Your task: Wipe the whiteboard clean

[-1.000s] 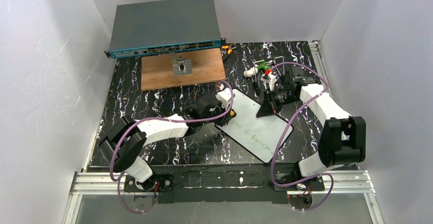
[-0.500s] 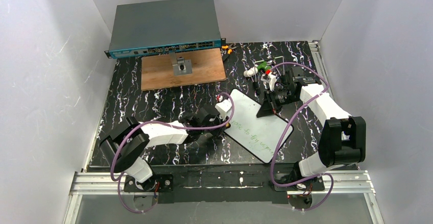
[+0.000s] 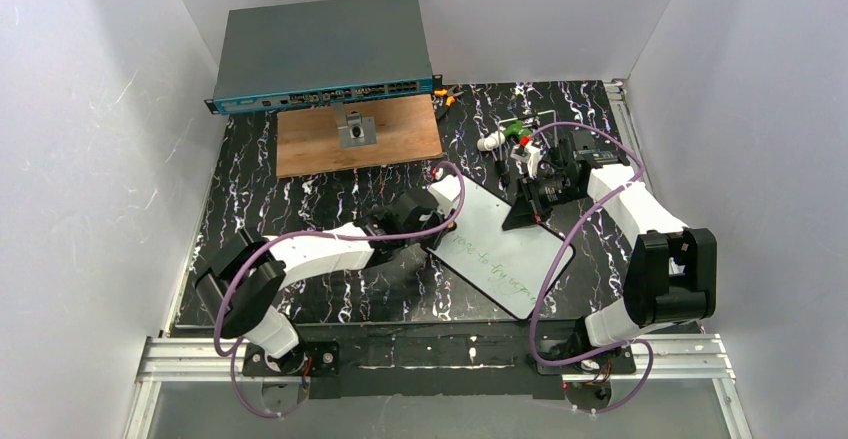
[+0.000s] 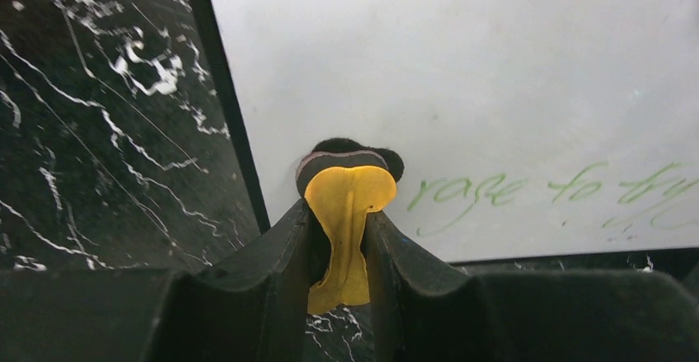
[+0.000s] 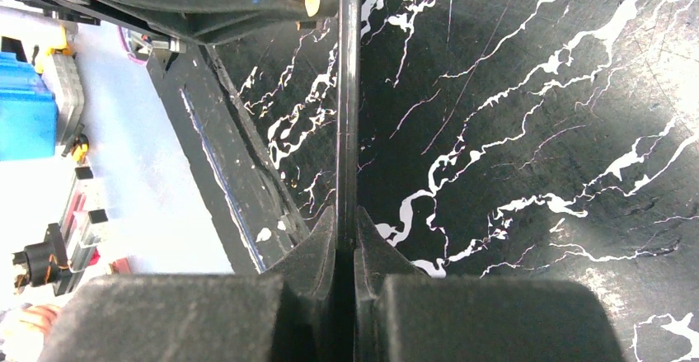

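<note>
At the left gripper (image 4: 346, 222): jaws drawn in on a yellow eraser (image 4: 349, 201). Its black felt is down on the whiteboard (image 4: 462, 65), just inside the dark rim.

Right of that gripper: green writing (image 4: 569, 189) begins beside the felt and runs off toward the right gripper (image 3: 527, 209). The whiteboard is held up slantwise over the table (image 3: 300, 209) between the two grippers.

At the right gripper: jaws fully closed on the whiteboard's thin rim, holding it up.

Risks, as judged:
- The eraser is held by a narrow tab, so sideways drag under pressure could twist it in the jaws and lift the felt.
- The felt sits near the rim, so a stroke back toward the left arm would run off the edge.
- The right pinch is only on the rim, so a hard push could slip it and swing the whiteboard.
- A purple cable (image 3: 548, 277) from the right arm crosses the near right end and could snag a long stroke.

Room:
- Bare table lies left of the left gripper.
- The wooden board (image 3: 358, 137) is well apart beyond it.
- Open white surface runs along the writing.
- Small clutter (image 3: 510, 135) sits close behind the right gripper.
</note>
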You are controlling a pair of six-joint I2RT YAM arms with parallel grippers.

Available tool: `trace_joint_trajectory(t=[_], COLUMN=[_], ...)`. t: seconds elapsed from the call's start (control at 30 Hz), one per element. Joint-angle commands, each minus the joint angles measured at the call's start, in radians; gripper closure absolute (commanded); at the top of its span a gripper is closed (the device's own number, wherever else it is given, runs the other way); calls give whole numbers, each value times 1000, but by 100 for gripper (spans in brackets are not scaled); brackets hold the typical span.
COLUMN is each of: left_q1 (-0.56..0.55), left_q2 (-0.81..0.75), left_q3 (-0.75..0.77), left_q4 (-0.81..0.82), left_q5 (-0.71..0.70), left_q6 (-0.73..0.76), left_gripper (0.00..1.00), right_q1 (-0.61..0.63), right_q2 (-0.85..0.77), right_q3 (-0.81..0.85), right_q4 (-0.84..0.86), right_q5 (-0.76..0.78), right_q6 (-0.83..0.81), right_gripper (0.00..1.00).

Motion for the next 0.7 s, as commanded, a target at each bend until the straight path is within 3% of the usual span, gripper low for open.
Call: trace_joint_trajectory(t=[0.0, 0.3, 0.67], left_q1=[2, 0, -66], left_q2=[6, 37, 53], left_q3=[80, -22, -125], left_q4=[-44, 23, 41], left_q5=[-63, 5, -54], left_q6=[22, 15, 6], left_gripper=[100, 100, 100], right_q1=[9, 9, 9], right_q2=[-4, -5, -2], right_q3=[42, 42, 41], right_q4=[-1, -3, -2], right_q5=[-83, -83, -81], right_q6=[-43, -47, -45], right_gripper=[99, 99, 99])
